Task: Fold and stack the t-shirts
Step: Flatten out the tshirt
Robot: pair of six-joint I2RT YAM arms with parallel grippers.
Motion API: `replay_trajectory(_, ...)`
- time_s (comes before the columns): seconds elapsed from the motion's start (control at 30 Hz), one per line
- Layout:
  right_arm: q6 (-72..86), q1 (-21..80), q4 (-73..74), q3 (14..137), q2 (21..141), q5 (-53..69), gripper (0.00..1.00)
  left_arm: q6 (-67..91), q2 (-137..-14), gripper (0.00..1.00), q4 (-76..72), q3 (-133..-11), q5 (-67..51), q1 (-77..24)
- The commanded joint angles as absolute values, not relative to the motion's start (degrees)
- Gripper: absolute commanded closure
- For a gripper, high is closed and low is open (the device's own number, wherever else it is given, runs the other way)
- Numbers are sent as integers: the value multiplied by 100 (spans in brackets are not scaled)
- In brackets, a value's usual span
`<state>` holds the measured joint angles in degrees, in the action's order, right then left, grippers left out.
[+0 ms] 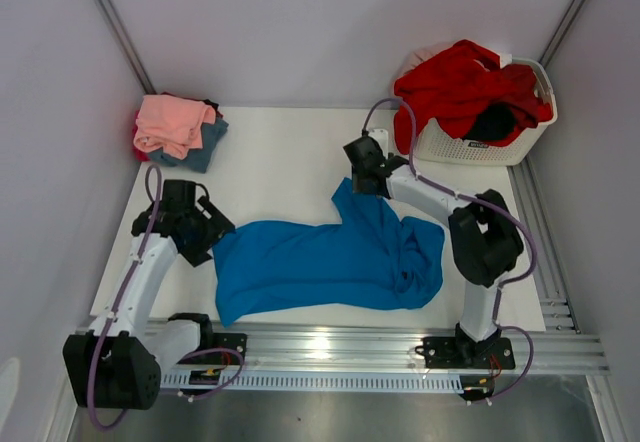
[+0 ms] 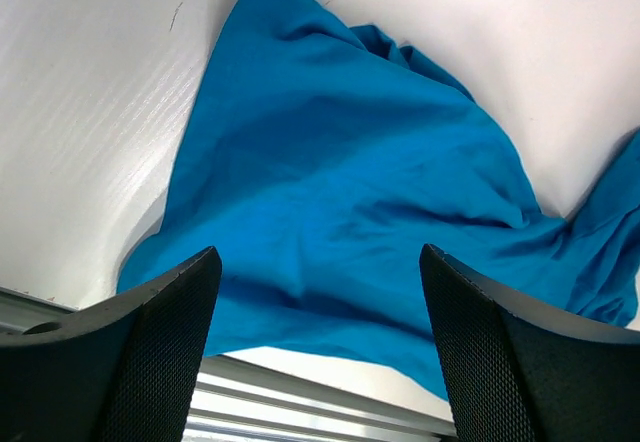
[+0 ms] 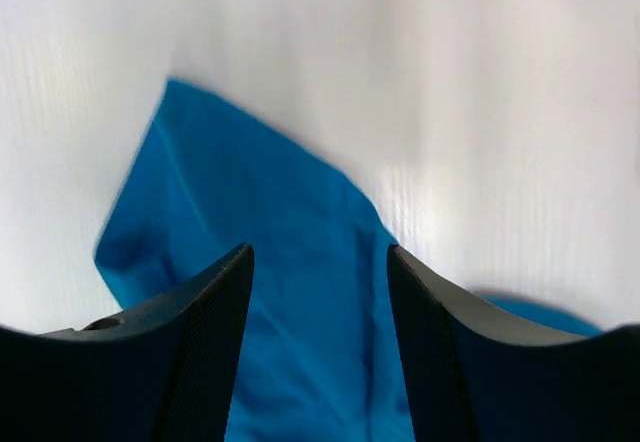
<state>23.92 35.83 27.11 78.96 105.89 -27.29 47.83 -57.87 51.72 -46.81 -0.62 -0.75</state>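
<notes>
On the near half of the white flat table (image 1: 285,152), between the two arms, the bright blue cloth t-shirt (image 1: 320,262) is laid out, not yet folded. Its long axis is seen to run from left to right, nearly parallel to the near edge. The left end is spread flatter, the right end is bunched into wrinkles, and one narrow flap is pointed toward the far side. Which end carries the collar cannot be told.

The left gripper (image 2: 318,252) is held just above the left end with its jaws spread wide, and nothing is gripped between them. The right gripper (image 3: 318,248) is placed over the far flap with its jaws parted to a middle width. The cloth is seen flat below them, not pinched. It is judged that they are positioned at two ends so that the shirt can be smoothed before a fold.

In the far left corner a pile of folded shirts (image 1: 180,130), salmon pink on top, is kept as the stack. In the white slatted plastic basket (image 1: 470,147) at the far right, a red garment (image 1: 455,82) and a black garment (image 1: 492,122) are left.
</notes>
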Motion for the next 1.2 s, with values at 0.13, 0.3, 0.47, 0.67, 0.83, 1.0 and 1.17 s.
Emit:
replay_trajectory(0.13,2285,3480,2672,8929,11469,-2189,41,4728,-6354,17,4913,-4711,-439,-18)
replay_trajectory(0.3,2443,3480,2540,8860,11628,-1820,42,4781,-7021,17,4913,-4842,-685,140)
replay_trajectory(0.47,2391,3489,2409,8579,11488,-1740,42,4764,-8198,18,4922,-5089,-993,325)
replay_trajectory(0.67,2276,3437,2206,8165,11136,-1811,42,4737,-8903,23,4870,-5046,-1117,668)
replay_trajectory(0.83,2294,3401,2127,8077,11030,-1767,42,4773,-9078,26,4720,-5036,-1134,721)
replay_trajectory(1.0,2312,3384,2092,8095,11048,-1758,42,4728,-9342,99,4482,-5071,-1441,747)
replay_trajectory(1.17,2303,3349,2092,8253,11223,-1723,42,4685,-9326,99,4430,-5107,-1503,747)
